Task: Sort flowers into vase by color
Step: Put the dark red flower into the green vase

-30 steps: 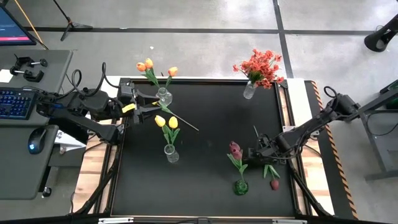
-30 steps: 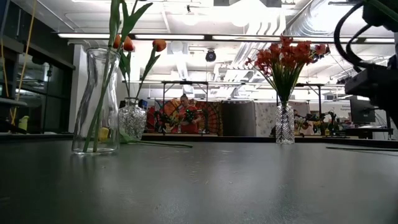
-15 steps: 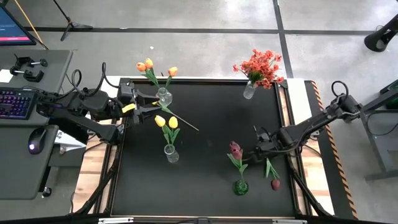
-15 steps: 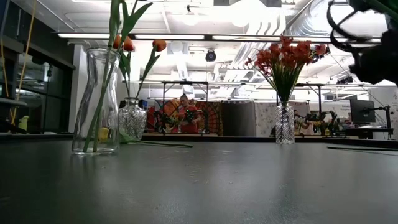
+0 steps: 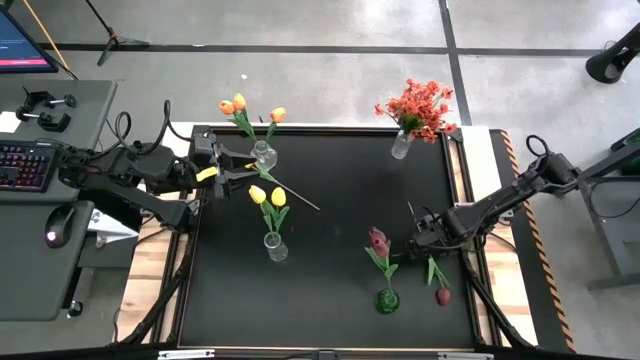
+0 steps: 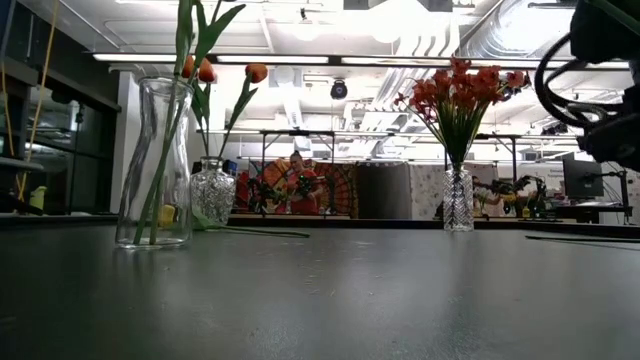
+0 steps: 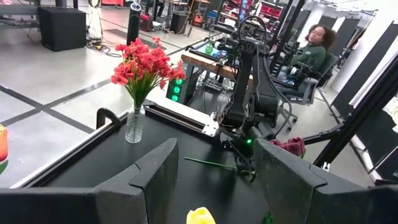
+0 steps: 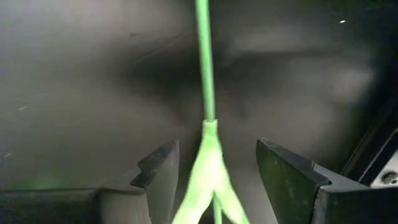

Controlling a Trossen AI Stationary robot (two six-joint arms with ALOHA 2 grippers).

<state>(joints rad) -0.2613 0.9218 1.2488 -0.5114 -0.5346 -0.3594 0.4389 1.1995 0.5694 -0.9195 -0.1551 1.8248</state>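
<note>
A dark pink tulip [image 5: 441,296] lies on the black table [image 5: 330,290] at the near right, and its thin stem [image 5: 412,215] runs toward the far edge. My right gripper [image 5: 414,243] points down over that stem. It is open, with one finger on each side of the stem [image 8: 205,74] and its leaf base [image 8: 210,134], touching neither. My left gripper [image 5: 228,182] waits open and raised at the table's left edge, with nothing between its fingers [image 7: 217,162]. Orange tulips [image 5: 240,104], yellow tulips [image 5: 268,196], another dark pink tulip [image 5: 378,240] and a red-orange spray [image 5: 418,106] each stand in a vase.
The vases stand at far left [image 5: 263,156], middle left [image 5: 276,248], near right (a green one) [image 5: 386,300] and far right [image 5: 401,146]. A yellow tulip lies on the table beside the left gripper. A desk with a keyboard [image 5: 22,165] is off the left edge.
My right gripper has rolled about its own axis and tipped more steeply downward over the lying tulip's stem, hardly leaving its place. The tulip has stayed where it lay.
</note>
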